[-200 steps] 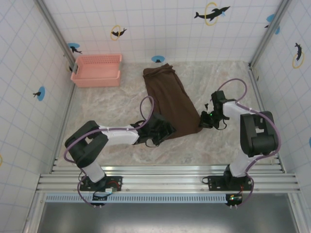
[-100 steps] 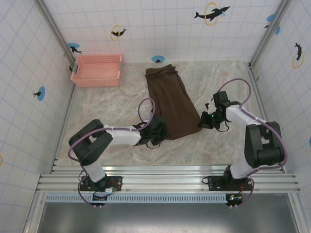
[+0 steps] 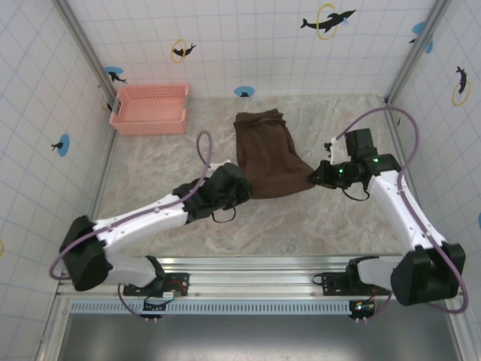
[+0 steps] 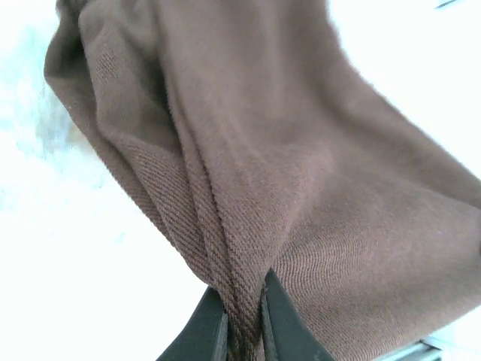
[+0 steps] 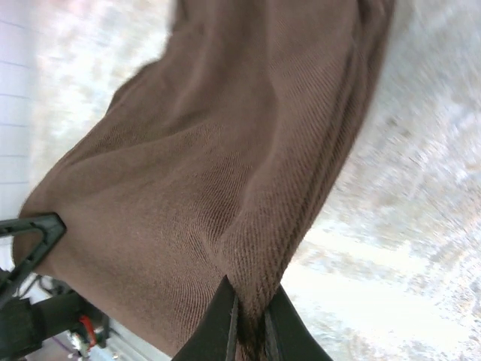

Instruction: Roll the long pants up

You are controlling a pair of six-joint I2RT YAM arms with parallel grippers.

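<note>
Over marble table [image 3: 161,169], outstretched arms' left claw [image 3: 245,193] and right claw [image 3: 315,179] pinch the long pants [image 3: 269,154].

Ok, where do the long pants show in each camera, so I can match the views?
Top external: the long pants lie in the middle of the marble tabletop.
Left wrist: they run from the top down to the left fingers, shut on an edge.
Right wrist: they run from the top down to the right fingers, shut on them.
Shared landmark: the marble tabletop.

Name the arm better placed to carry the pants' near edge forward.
Neither, clearly. The left gripper and right gripper both pinch near corners of the dark brown fabric pants, and both arms are bent at the elbow.
</note>
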